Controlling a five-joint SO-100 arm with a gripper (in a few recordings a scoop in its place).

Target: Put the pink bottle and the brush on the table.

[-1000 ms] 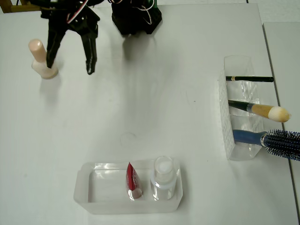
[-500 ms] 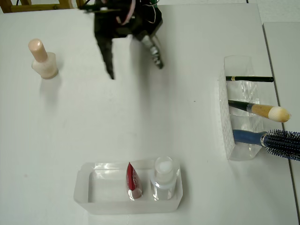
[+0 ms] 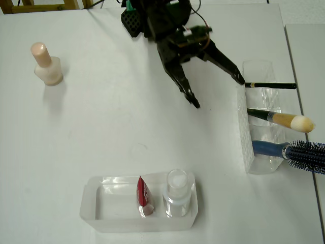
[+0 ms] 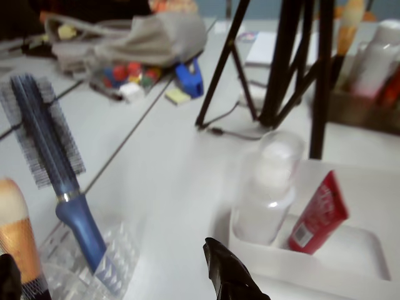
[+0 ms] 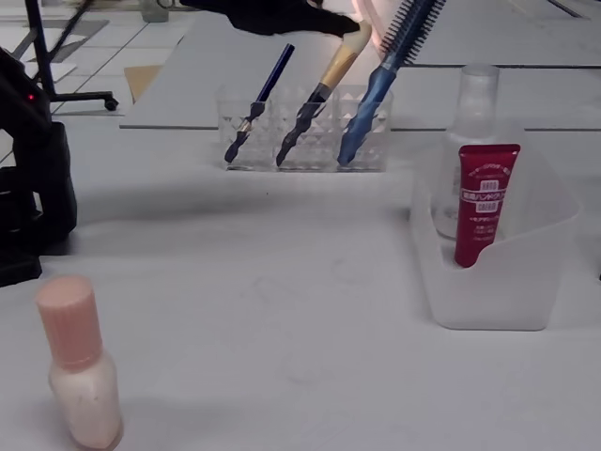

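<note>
Black hand point(image 3: 217, 91) hovering spread wide beside the clear holder point(image 3: 256, 119).
Brush point(image 3: 284, 120) is leaning in it; pink bottle point(image 3: 46, 65) is standing upright on the worktop point(image 3: 117, 127).

A second white tabletop point(image 3: 307, 76) was seen along the right edge of the overhead view, parted from the main one by a thin dark seam. A strip of wooden frame point(image 3: 40, 6) was visible in the upper left corner. In the fixed view, tiled floor point(image 5: 103, 56) was shown at the upper left. Black tripod legs point(image 4: 294, 69) were seen at the upper right of the wrist view, with a grey bag point(image 4: 125, 40) at the upper left.
</note>
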